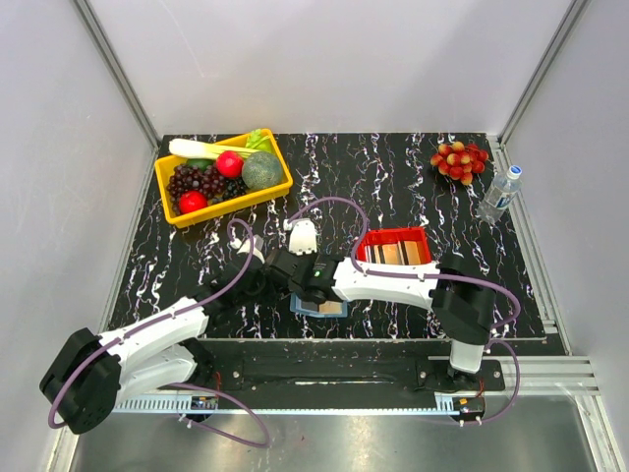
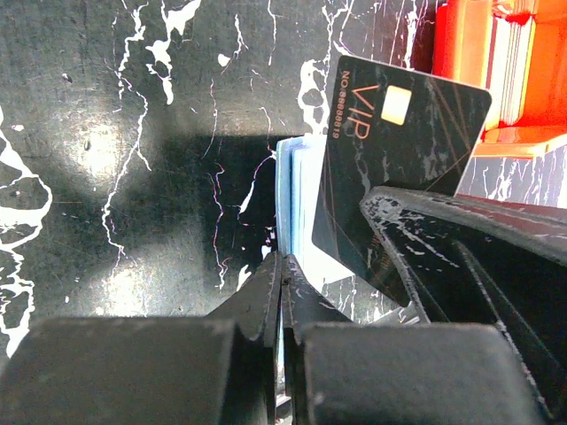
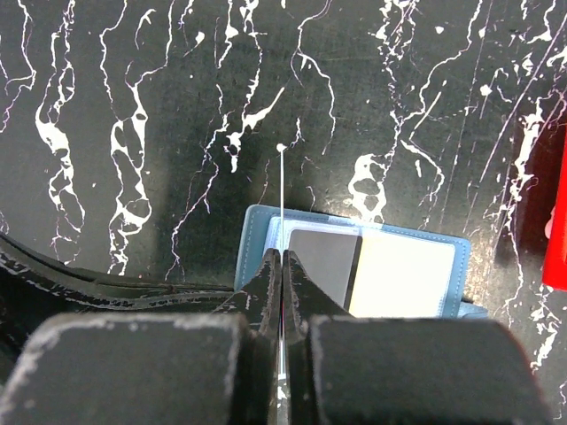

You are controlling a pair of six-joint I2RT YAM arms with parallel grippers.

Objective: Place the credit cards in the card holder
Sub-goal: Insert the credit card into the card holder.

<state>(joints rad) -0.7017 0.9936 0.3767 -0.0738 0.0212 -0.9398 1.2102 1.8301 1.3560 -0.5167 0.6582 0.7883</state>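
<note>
Over black marble (image 1: 393,177), left pincer (image 2: 282,283) grips card holder (image 3: 259,232); right pincer (image 3: 282,266), dark card (image 2: 399,150).

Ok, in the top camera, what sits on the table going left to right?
Yellow plastic bin of fruit and vegetables → steel-blue card holder (held up) → red rectangular plastic tray → bunch of red and yellow grapes → clear plastic water bottle.

I have the card holder (image 3: 254,239) held up near the front edge of the table (image 1: 393,177), about centre, and one card (image 2: 399,168) stands on edge over it. The tray (image 1: 393,233) holding more cards (image 1: 398,254) sits just behind it to the right; fruit bin (image 1: 236,202) back left, bottle (image 1: 500,194) far right
</note>
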